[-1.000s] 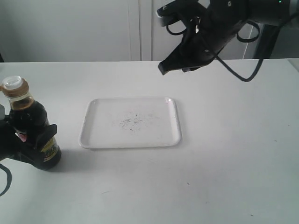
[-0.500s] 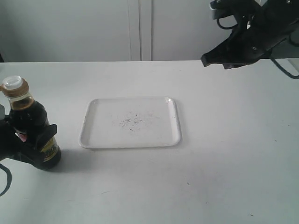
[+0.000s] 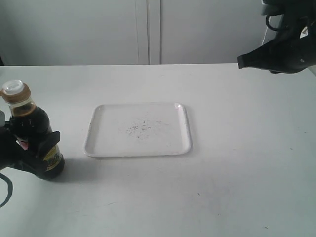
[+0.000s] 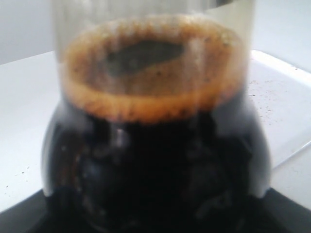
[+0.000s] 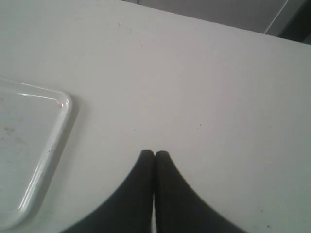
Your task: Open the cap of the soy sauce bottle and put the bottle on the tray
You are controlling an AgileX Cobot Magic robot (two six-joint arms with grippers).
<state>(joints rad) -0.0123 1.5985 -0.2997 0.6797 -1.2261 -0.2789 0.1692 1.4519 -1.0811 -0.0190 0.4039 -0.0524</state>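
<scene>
Bottle position: soy sauce bottle (image 3: 27,123) stands upright on tabletop (image 3: 237,163), left of tray (image 3: 186,129) and apart from it, with cap (image 3: 15,90) atop its neck. Grip: left pincer (image 3: 30,153) clamps the bottle's lower body. Above the tabletop's far right, right pincer (image 5: 154,156) hangs with fingertips pressed together, holding nothing.

The bottle (image 3: 29,121) left of tray (image 3: 165,123)
</scene>
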